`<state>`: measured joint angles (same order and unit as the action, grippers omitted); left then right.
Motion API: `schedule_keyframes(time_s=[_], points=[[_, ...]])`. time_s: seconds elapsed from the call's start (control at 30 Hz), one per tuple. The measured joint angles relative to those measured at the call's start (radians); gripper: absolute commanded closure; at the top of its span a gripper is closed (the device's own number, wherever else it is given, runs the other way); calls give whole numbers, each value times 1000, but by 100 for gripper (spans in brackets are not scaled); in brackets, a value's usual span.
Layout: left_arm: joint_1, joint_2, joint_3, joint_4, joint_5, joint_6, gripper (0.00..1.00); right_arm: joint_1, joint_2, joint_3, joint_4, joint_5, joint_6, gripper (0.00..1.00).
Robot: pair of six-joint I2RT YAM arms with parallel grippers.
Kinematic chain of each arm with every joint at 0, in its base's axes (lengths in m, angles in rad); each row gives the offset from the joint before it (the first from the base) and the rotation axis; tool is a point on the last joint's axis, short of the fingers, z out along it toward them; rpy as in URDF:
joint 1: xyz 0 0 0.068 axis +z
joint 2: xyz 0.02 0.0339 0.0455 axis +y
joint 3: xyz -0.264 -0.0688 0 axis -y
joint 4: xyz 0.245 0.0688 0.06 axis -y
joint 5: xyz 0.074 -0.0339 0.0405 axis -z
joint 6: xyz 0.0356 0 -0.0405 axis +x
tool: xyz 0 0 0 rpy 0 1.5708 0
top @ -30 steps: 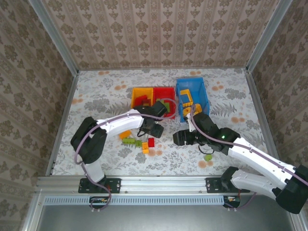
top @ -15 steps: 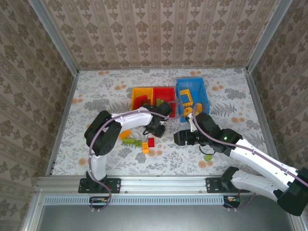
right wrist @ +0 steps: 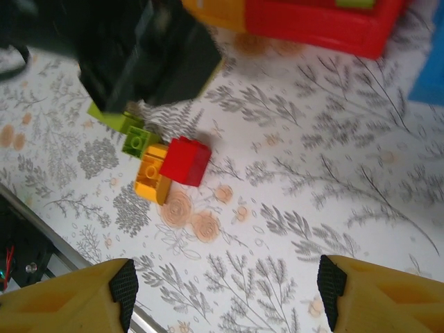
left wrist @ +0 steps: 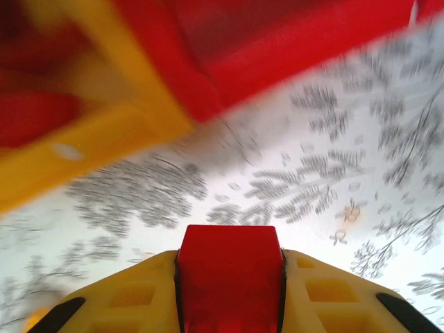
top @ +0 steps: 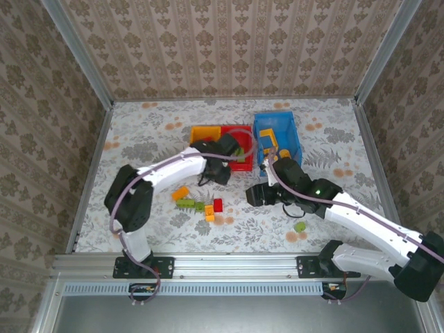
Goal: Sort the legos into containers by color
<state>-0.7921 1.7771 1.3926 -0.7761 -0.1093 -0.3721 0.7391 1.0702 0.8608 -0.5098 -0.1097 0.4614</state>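
Legos [top: 218, 204] in orange, green and red lie loose on the table [top: 139, 146], left of centre. Up and right of them the left gripper [top: 219, 173] clamps a red brick [left wrist: 229, 277] above the table, near the yellow bin [top: 196, 132] and red bin [top: 236, 129]. The blue bin [top: 276, 116] stands further right. The right gripper [top: 254, 195] hangs spread and empty, a green lego [top: 300, 226] near its arm.

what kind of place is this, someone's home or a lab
Most likely a robot lab work cell, not a home: wallpapered panels box in a small floral-covered table, an aluminium frame edges it, and the left arm and right arm are bolted there.
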Motion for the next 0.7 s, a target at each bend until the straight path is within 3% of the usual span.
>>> schedule_keyframes(time_s=[0.17, 0.33, 0.6, 0.7], points=[[142, -53, 81, 6, 11, -33, 72, 22, 91, 93, 60, 19, -64, 27], [232, 8, 149, 10, 53, -55, 71, 25, 171, 171, 97, 27, -92, 27], [249, 135, 192, 16, 115, -84, 69, 26, 197, 176, 110, 28, -93, 27], [249, 148, 190, 12, 122, -97, 61, 26, 201, 176, 111, 28, -93, 26]])
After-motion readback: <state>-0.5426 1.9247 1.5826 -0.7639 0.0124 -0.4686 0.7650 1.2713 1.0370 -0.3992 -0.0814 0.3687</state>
